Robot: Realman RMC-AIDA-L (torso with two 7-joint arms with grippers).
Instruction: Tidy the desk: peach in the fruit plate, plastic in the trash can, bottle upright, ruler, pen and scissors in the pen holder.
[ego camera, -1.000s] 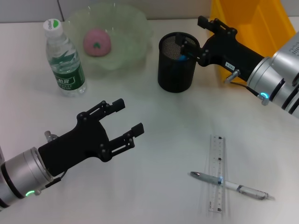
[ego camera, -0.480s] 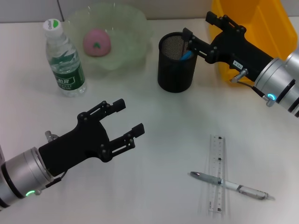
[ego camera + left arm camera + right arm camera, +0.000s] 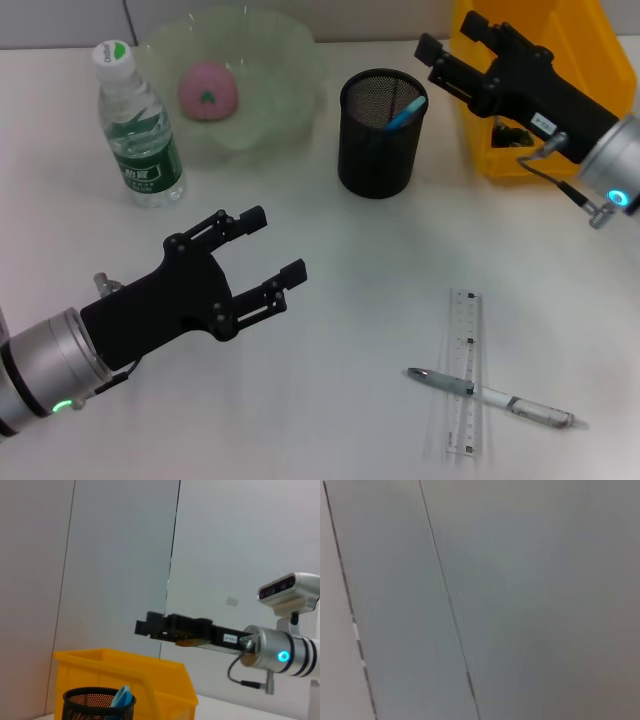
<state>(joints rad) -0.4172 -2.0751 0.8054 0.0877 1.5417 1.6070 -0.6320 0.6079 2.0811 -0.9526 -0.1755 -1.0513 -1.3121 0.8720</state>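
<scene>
A black mesh pen holder (image 3: 377, 135) stands at the table's middle back. A blue handle (image 3: 406, 112), apparently the scissors, leans out of it. My right gripper (image 3: 447, 38) hovers open and empty above and right of the holder, over the yellow trash can (image 3: 535, 70). A clear ruler (image 3: 466, 365) lies at front right with a pen (image 3: 492, 397) across it. The pink peach (image 3: 208, 90) sits in the green fruit plate (image 3: 285, 70). The bottle (image 3: 138, 125) stands upright at the left. My left gripper (image 3: 275, 243) is open and empty at front left. The plastic is partly in view in the trash can.
The left wrist view shows the pen holder (image 3: 99, 707), the yellow bin (image 3: 132, 672) and my right arm (image 3: 225, 639) above them. Only a grey wall fills the right wrist view. Bare table lies between my left gripper and the ruler.
My right gripper has lifted away from the pen holder, up and to the right, leaving the blue-handled item inside. The left arm has barely moved.
</scene>
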